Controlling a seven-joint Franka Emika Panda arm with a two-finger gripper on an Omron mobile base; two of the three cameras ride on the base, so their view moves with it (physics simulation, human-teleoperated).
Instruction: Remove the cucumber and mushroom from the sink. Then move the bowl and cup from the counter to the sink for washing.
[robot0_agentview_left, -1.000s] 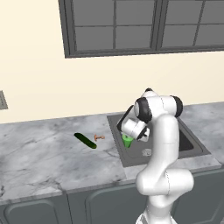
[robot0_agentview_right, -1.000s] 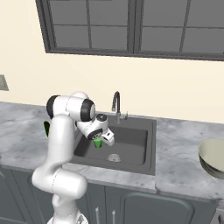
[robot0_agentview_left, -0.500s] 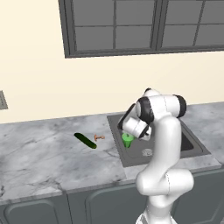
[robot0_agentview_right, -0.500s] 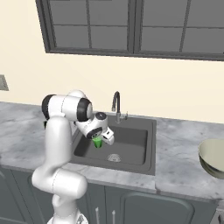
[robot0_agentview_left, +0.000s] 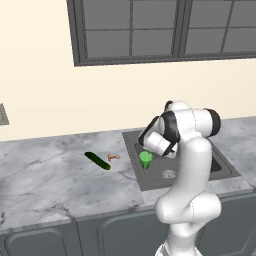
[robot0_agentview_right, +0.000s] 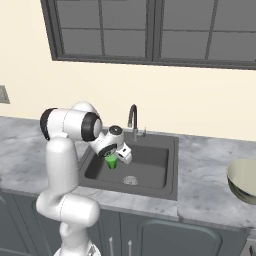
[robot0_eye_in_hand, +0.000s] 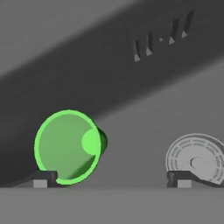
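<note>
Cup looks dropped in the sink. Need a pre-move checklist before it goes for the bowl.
1. Gripper open, nothing between the tips: ok.
2. Cup inside the sink basin, beside the drain: ok. In the hand view it sits by the left finger tip; whether they touch: cannot tell.
3. Cup upright: ok, its open mouth faces the hand camera.
4. Cucumber and mushroom out of the sink, on the counter to its left: ok.
5. Bowl in the sink: not ok; it sits on the counter right of the basin.
6. Path up out of the basin clear of the faucet: cannot tell.
</note>
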